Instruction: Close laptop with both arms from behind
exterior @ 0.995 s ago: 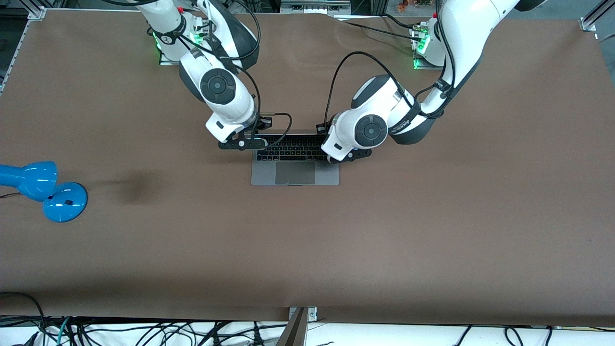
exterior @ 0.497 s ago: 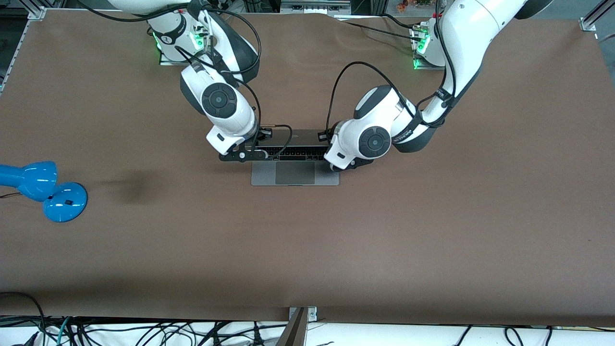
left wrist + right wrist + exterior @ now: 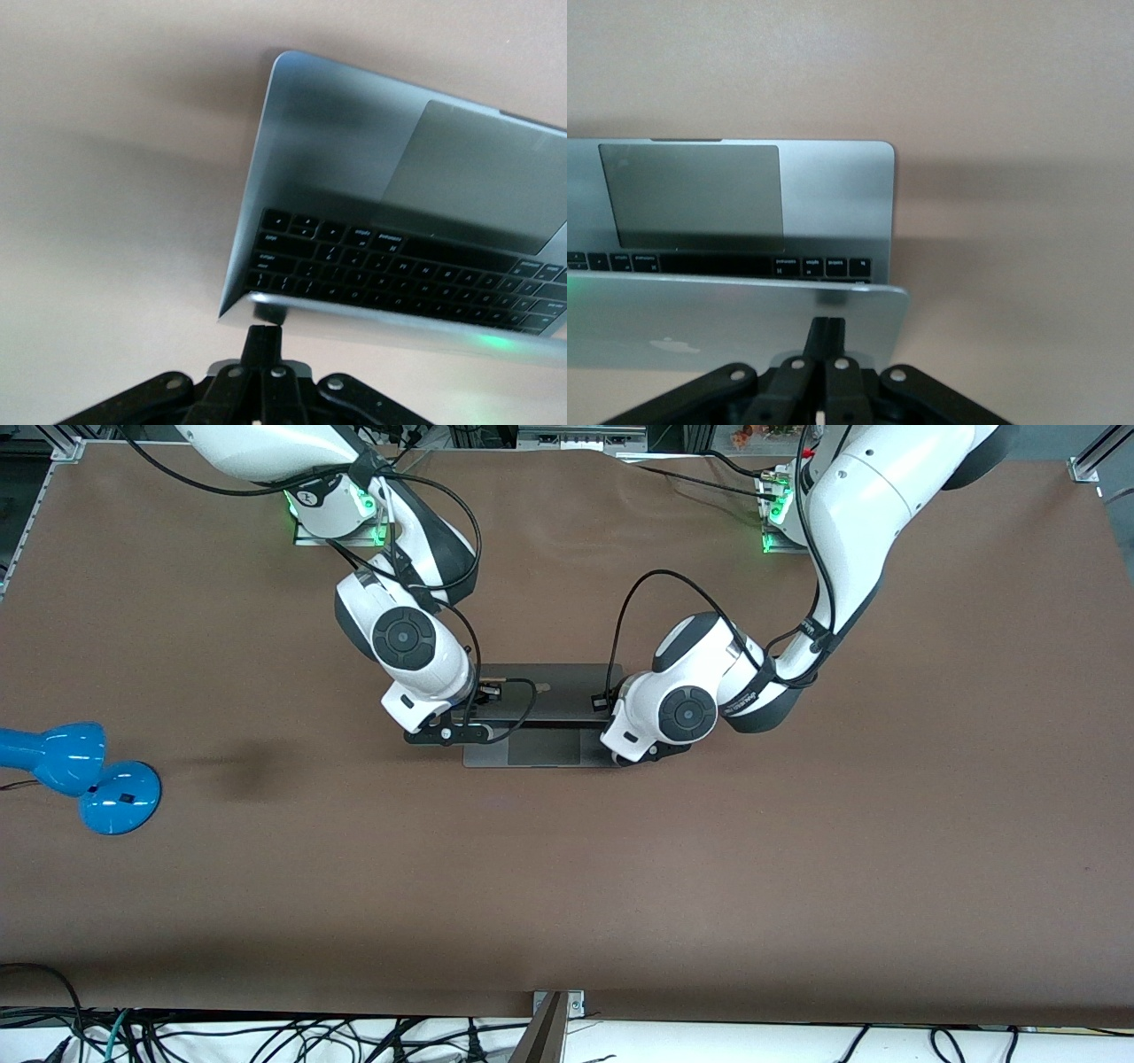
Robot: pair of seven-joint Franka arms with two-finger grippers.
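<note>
The space-grey laptop [image 3: 558, 691] sits mid-table, half shut, with its lid tilted low over the keyboard and only the trackpad strip of the base [image 3: 543, 749] showing. My left gripper [image 3: 657, 751] is shut at the lid's corner toward the left arm's end. In the left wrist view its closed fingertips [image 3: 264, 333] touch the lid's edge above the keys [image 3: 354, 257]. My right gripper [image 3: 447, 733] is shut at the other corner. Its fingertips [image 3: 826, 324] press the lid's back [image 3: 726, 328], which carries the apple logo.
A blue desk lamp [image 3: 80, 772] lies on the brown table cover [image 3: 797, 850] toward the right arm's end. Loose cables [image 3: 266, 1036] run along the table's edge nearest the front camera.
Both grippers have moved toward the front camera, and the lid has come down with them. The keyboard, fully visible before, is now almost covered in the front view.
</note>
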